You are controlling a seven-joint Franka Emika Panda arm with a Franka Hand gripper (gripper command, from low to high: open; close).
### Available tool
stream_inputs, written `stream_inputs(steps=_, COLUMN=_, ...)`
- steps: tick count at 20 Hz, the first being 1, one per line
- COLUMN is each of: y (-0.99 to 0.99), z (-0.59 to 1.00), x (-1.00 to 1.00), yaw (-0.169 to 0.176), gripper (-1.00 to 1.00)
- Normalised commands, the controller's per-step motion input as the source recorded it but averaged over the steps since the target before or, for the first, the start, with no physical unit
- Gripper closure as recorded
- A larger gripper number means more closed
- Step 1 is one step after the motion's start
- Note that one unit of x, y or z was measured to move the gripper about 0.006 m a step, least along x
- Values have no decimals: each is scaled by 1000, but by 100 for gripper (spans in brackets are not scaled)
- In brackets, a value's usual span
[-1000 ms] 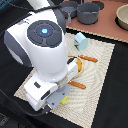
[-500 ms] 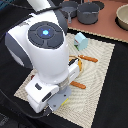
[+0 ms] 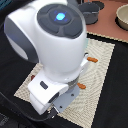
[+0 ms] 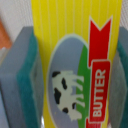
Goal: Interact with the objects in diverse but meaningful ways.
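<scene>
The wrist view is filled by a flat yellow box [image 4: 70, 30] printed with a cow, a red banner and the word BUTTER. My gripper [image 4: 74, 70] is shut on it. A grey and teal pad [image 4: 20, 80] presses one side of the box, and the other pad shows at the opposite edge. In the exterior view the white arm [image 3: 60, 45] hangs over the woven placemat [image 3: 100, 70] and hides the box. The other toy foods are hidden.
Two orange cutlery handles [image 3: 90, 59] [image 3: 81, 86] stick out from under the arm on the placemat. A grey pot [image 3: 92, 11] and a beige bowl [image 3: 122, 17] stand at the back. A dark table surface [image 3: 15, 65] surrounds the mat.
The arm now looks larger and has shifted up and towards the exterior view's right. It covers the pale blue thing that showed beside it earlier.
</scene>
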Motion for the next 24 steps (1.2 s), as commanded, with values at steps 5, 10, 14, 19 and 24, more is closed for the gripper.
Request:
stream_inputs(steps=5, y=244, z=846, x=-456, yaw=0, gripper=100)
stream_inputs(steps=10, y=308, z=97, x=-619, yaw=0, gripper=100)
stream_inputs(steps=14, y=421, z=0, x=-826, yaw=3, gripper=100)
stream_inputs(steps=19, y=466, z=0, x=-915, yaw=22, gripper=100)
stream_inputs(steps=24, y=470, z=-3, x=-914, yaw=28, gripper=100)
